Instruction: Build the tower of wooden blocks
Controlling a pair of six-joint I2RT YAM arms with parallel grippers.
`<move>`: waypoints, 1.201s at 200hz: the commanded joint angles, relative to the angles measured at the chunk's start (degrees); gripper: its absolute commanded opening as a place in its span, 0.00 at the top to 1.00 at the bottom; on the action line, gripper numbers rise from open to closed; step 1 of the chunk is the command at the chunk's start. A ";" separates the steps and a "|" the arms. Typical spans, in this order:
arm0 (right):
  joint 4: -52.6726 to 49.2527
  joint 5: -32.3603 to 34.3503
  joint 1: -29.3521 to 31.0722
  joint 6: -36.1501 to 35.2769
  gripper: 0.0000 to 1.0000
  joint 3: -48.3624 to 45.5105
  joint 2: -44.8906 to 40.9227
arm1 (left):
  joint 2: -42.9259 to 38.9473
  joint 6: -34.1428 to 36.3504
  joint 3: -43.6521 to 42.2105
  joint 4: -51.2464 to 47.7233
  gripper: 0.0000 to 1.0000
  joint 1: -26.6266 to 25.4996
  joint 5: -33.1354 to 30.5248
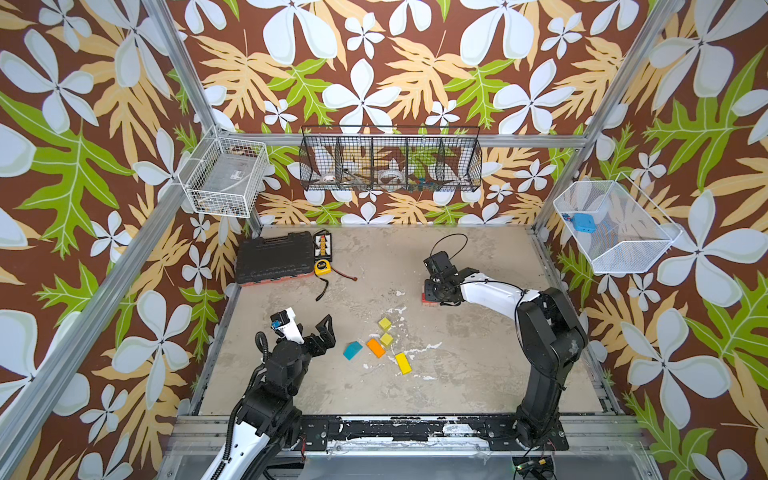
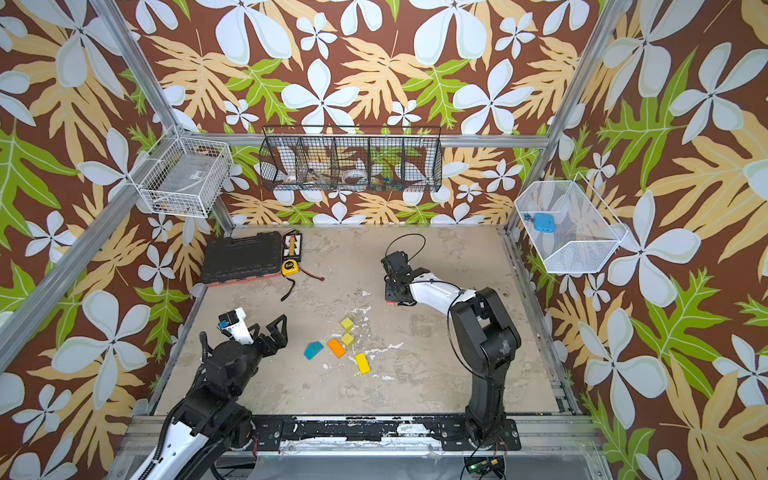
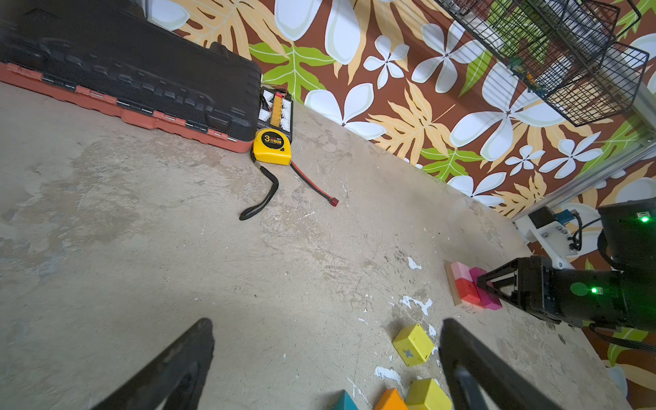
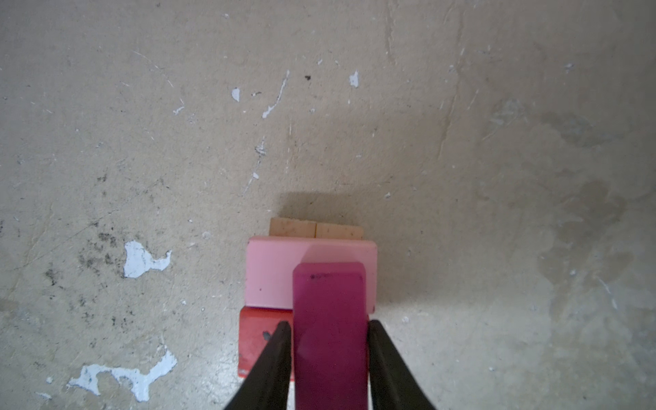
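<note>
The tower (image 1: 428,300) stands right of the desk's middle, toward the back, mostly hidden under the right arm in both top views. In the right wrist view it shows two tan planks (image 4: 316,227) side by side at the bottom. A pink brick (image 4: 273,273) and a red brick (image 4: 259,337) lie next to each other on them, and a magenta brick (image 4: 330,301) runs crosswise over both. The right hand (image 4: 329,323) points down at this stack, its two fingers close against the long sides of the magenta brick (whether they press it or merely flank it cannot be told). The left hand (image 3: 328,323) hangs spread wide over the desk (image 1: 457,374), holding nothing, near the front left. The loose blocks lie just beside it toward the middle: a teal roof-shaped piece (image 1: 352,350), an orange brick (image 1: 375,347), two yellow-green cubes (image 1: 385,323) (image 1: 386,339) and a yellow brick (image 1: 403,363). They are close together, and the nearer cube sits beside the long side of the orange brick. A black tool case (image 1: 274,257) rests at the back left corner with a yellow tape measure (image 1: 322,267) against its right end, well apart from the blocks.
</note>
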 commanded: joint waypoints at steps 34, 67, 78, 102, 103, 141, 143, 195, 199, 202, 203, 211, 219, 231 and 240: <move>-0.20 0.77 0.08 0.47 0.66 0.67 0.17 | 0.01 -0.10 0.37 1.97 0.00 0.12 -0.04; -0.30 0.83 0.04 0.58 0.67 0.94 0.48 | 0.02 -0.10 0.31 1.96 0.00 0.13 -0.08; -0.39 0.87 0.04 0.48 0.67 0.90 0.56 | 0.05 -0.10 0.34 2.01 0.00 0.12 -0.03; -0.57 1.29 0.06 0.45 0.67 0.83 0.52 | 0.01 -0.08 0.36 1.96 0.00 0.13 -0.05; -0.57 1.30 0.09 0.47 0.67 0.81 0.50 | 0.01 -0.09 0.37 2.01 0.00 0.13 -0.04; -0.65 1.66 0.06 0.73 0.67 0.44 0.24 | 0.01 -0.06 0.36 2.00 0.00 0.09 -0.14; -0.65 1.66 0.04 0.75 0.67 0.38 0.22 | 0.01 -0.09 0.36 1.99 0.00 0.12 -0.12; -0.83 1.63 0.09 0.84 0.60 0.20 -0.40 | 0.01 -0.05 0.32 2.06 0.00 0.12 -0.06; -0.83 1.62 0.09 0.82 0.60 0.24 -0.40 | 0.01 -0.08 0.34 2.13 0.00 0.12 -0.12; -0.83 1.65 0.07 0.84 0.60 0.20 -0.45 | 0.01 -0.10 0.36 2.08 0.00 0.12 -0.12; -0.83 1.66 0.05 0.84 0.60 0.19 -0.47 | 0.01 -0.10 0.37 2.07 0.00 0.12 -0.12; -0.84 1.64 0.06 0.84 0.59 0.25 -0.57 | 0.01 -0.08 0.34 2.09 0.00 0.06 -0.12; -0.83 1.62 0.04 0.92 0.57 0.23 -0.61 | 0.02 -0.05 0.38 2.14 0.00 0.11 -0.08; -0.83 1.54 0.04 0.93 0.56 0.31 -0.73 | 0.01 -0.05 0.36 2.08 0.00 0.13 -0.10; -0.83 1.41 0.06 0.93 0.56 0.22 -0.80 | 0.01 -0.07 0.30 2.09 0.00 0.11 -0.11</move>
